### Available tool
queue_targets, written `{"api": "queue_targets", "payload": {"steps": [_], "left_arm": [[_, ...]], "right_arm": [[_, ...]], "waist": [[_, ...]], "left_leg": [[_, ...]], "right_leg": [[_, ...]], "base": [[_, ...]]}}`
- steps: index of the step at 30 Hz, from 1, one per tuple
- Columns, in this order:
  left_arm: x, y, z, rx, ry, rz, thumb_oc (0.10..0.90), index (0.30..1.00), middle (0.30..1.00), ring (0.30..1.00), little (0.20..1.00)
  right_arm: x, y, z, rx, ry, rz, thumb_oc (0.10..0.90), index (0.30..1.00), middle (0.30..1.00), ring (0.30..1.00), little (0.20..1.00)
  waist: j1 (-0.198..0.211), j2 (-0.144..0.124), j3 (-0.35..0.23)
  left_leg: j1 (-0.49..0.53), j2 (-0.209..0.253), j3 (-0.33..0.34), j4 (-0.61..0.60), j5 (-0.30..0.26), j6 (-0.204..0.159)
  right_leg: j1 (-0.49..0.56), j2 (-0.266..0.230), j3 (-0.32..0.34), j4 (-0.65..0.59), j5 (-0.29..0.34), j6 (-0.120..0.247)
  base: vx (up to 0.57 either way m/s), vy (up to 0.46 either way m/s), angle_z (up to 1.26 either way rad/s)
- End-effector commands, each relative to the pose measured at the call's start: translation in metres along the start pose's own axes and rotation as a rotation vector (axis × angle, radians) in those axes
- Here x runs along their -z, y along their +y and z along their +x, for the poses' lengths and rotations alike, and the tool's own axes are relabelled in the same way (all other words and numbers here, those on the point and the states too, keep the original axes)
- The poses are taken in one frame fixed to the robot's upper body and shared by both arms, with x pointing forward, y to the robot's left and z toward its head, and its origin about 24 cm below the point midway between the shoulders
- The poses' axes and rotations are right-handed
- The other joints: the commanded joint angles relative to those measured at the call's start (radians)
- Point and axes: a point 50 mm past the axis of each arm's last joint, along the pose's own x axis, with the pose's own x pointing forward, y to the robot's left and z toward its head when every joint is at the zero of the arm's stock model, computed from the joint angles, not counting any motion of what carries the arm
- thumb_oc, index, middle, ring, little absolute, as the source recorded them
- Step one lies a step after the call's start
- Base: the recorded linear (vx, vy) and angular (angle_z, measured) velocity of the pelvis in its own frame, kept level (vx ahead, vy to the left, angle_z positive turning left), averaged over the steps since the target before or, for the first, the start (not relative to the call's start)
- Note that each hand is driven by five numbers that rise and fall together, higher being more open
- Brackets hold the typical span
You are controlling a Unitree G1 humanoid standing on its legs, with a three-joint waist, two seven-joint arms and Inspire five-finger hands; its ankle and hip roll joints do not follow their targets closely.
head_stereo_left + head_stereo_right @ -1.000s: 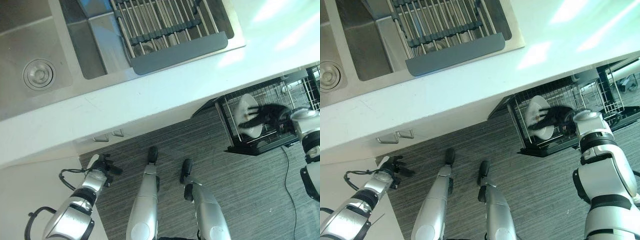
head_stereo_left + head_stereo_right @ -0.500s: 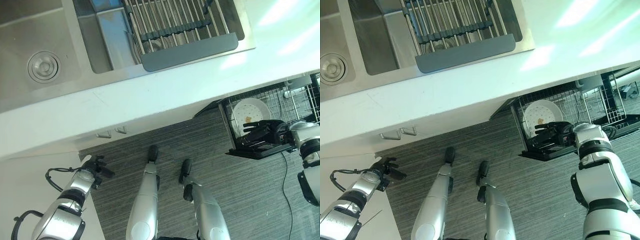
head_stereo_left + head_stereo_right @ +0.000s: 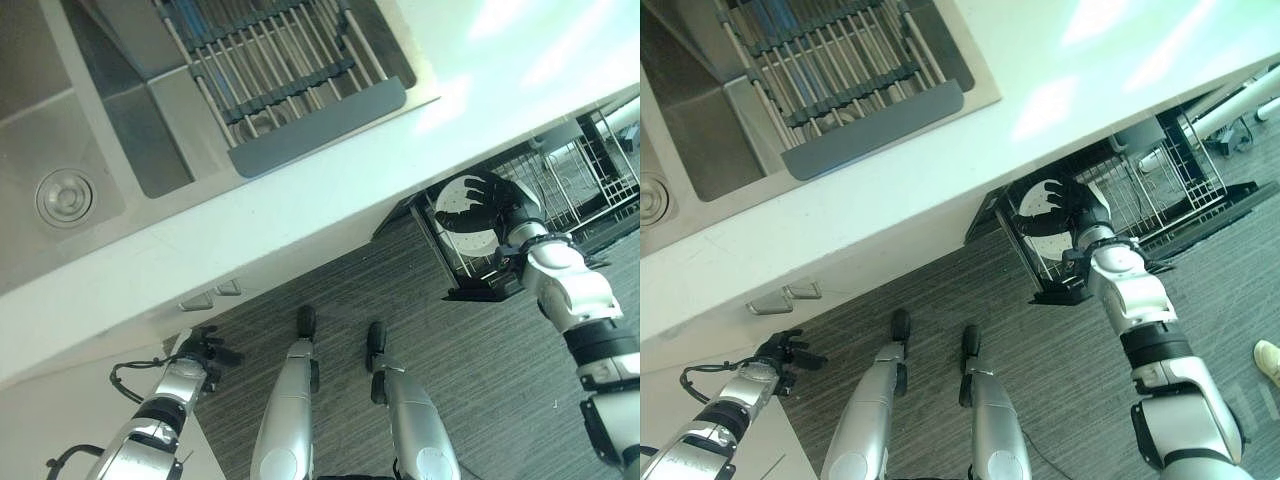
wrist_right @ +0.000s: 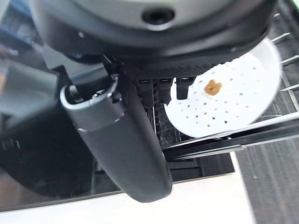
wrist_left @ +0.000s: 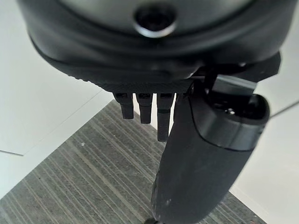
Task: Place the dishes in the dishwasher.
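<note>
A white plate (image 4: 233, 98) with small dots and an orange spot lies face up in the black wire dishwasher rack (image 3: 565, 178), pulled out under the counter. My right hand (image 3: 497, 192) is at the plate's face, fingers straight and spread over it; the plate (image 3: 457, 215) shows past them. Whether the fingers (image 4: 159, 88) touch the plate I cannot tell. My left hand (image 3: 205, 350) hangs low by the cabinet at the lower left, its fingers (image 5: 142, 107) relaxed and holding nothing.
Above the rack runs the white countertop (image 3: 300, 215) with a steel sink, its drain (image 3: 63, 197) and a roll-up drying rack (image 3: 270, 65) with a grey mat (image 3: 320, 125). Cabinet handles (image 3: 212, 294) sit below. A person's shoe (image 3: 1268, 360) stands on the striped grey floor at the right.
The camera has shifted. My right hand let go of the plate, drew back below it, and now is up at its face with fingers spread. The plate lies in the rack.
</note>
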Motion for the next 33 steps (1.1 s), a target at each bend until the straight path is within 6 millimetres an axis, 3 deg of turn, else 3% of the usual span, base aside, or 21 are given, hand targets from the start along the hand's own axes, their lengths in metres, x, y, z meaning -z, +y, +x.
{"api": "queue_targets", "payload": {"steps": [1,7,11,13,16,20,22,26,28,31,33], "left_arm": [[0.027,-0.001,-0.004,-0.05,0.082,-0.013,0.8,0.9,0.9,0.9,0.9],[0.054,-0.016,-0.01,-0.039,0.164,-0.051,0.8,0.9,0.9,0.9,0.9],[0.095,-0.024,-0.02,-0.024,0.286,-0.12,0.8,0.9,0.9,0.9,0.9],[0.115,-0.029,-0.026,-0.015,0.356,-0.178,0.8,0.9,0.9,0.9,0.9],[0.14,-0.039,-0.037,-0.008,0.424,-0.21,0.8,0.9,0.9,0.9,0.9],[0.161,-0.051,-0.048,0.022,0.461,-0.21,0.8,0.9,0.9,0.9,0.9],[0.167,-0.054,-0.051,0.045,0.477,-0.202,0.8,0.9,0.9,0.9,0.9],[0.172,-0.053,-0.053,0.063,0.49,-0.198,0.8,0.9,0.9,0.9,0.9],[0.17,-0.051,-0.051,0.072,0.484,-0.198,0.8,0.9,0.9,0.9,0.9],[0.163,-0.046,-0.046,0.083,0.474,-0.189,0.8,0.9,0.9,0.9,0.9],[0.155,-0.04,-0.041,0.071,0.458,-0.183,0.8,0.9,0.9,0.9,0.9]], "right_arm": [[-0.055,-0.034,-0.011,0.161,-0.242,-0.045,0.8,0.9,0.9,0.9,0.9],[-0.05,-0.038,-0.032,0.221,-0.285,-0.087,0.8,0.9,0.9,0.9,0.9],[-0.043,-0.06,-0.06,0.284,-0.376,-0.067,0.8,0.9,0.9,0.9,0.9],[-0.054,-0.066,-0.076,0.28,-0.484,-0.001,0.8,0.9,0.9,0.9,0.9],[-0.068,-0.085,-0.107,0.481,-0.694,-0.006,0.8,0.9,0.9,0.9,0.9],[-0.064,-0.114,-0.137,0.774,-0.806,0.063,0.8,0.9,0.9,0.9,0.9],[-0.048,-0.132,-0.149,0.998,-0.785,0.088,0.8,0.9,0.9,0.9,0.9],[-0.012,-0.155,-0.157,1.224,-0.684,0.165,0.8,0.9,0.9,0.9,0.9],[0.018,-0.166,-0.159,1.281,-0.546,0.223,0.8,0.9,0.9,0.9,0.9],[0.086,-0.182,-0.159,1.276,-0.304,0.53,0.8,0.9,0.9,0.9,0.9],[0.107,-0.186,-0.157,1.255,-0.216,0.512,0.8,0.9,0.9,0.9,0.9]], "waist": [[-0.032,0.033,-0.023],[-0.057,0.013,-0.071],[-0.078,-0.005,-0.145],[-0.088,-0.01,-0.174],[-0.103,-0.015,-0.211],[-0.12,-0.001,-0.235],[-0.126,0.01,-0.241],[-0.129,0.022,-0.241],[-0.13,0.028,-0.235],[-0.122,0.036,-0.219],[-0.111,0.04,-0.204]], "left_leg": [[0.055,0.023,-0.001,0.081,-0.233,0.0],[0.109,0.04,0.026,0.081,-0.259,-0.008],[0.154,0.054,0.044,0.081,-0.278,-0.021],[0.173,0.055,0.046,0.081,-0.28,-0.023],[0.197,0.058,0.05,0.081,-0.288,-0.022],[0.215,0.063,0.057,0.081,-0.294,-0.028],[0.218,0.065,0.059,0.081,-0.294,-0.032],[0.22,0.069,0.06,0.081,-0.29,-0.036],[0.221,0.069,0.059,0.081,-0.29,-0.035],[0.223,0.068,0.056,0.081,-0.284,-0.037],[0.218,0.067,0.051,0.081,-0.28,-0.036]], "right_leg": [[0.01,0.019,0.033,0.088,-0.144,0.024],[0.064,0.023,0.053,0.088,-0.171,0.019],[0.11,0.018,0.073,0.088,-0.195,0.019],[0.128,0.016,0.079,0.088,-0.201,0.015],[0.152,0.016,0.086,0.088,-0.211,0.01],[0.169,0.017,0.091,0.088,-0.223,0.007],[0.173,0.013,0.09,0.088,-0.23,0.007],[0.176,0.007,0.076,0.088,-0.237,0.0],[0.175,0.005,0.069,0.088,-0.239,-0.004],[0.172,-0.002,0.055,0.088,-0.24,-0.014],[0.168,-0.005,0.041,0.088,-0.239,-0.018]], "base": [[0.03,0.021,-0.13],[0.04,0.008,-0.12],[0.1,0.027,-0.1],[0.14,0.011,-0.09],[0.13,-0.008,-0.15],[0.09,0.023,-0.1],[0.07,0.035,-0.07],[0.04,0.016,-0.05],[0.02,0.014,-0.09],[0.01,-0.008,-0.02],[-0.03,-0.044,0.02]]}}
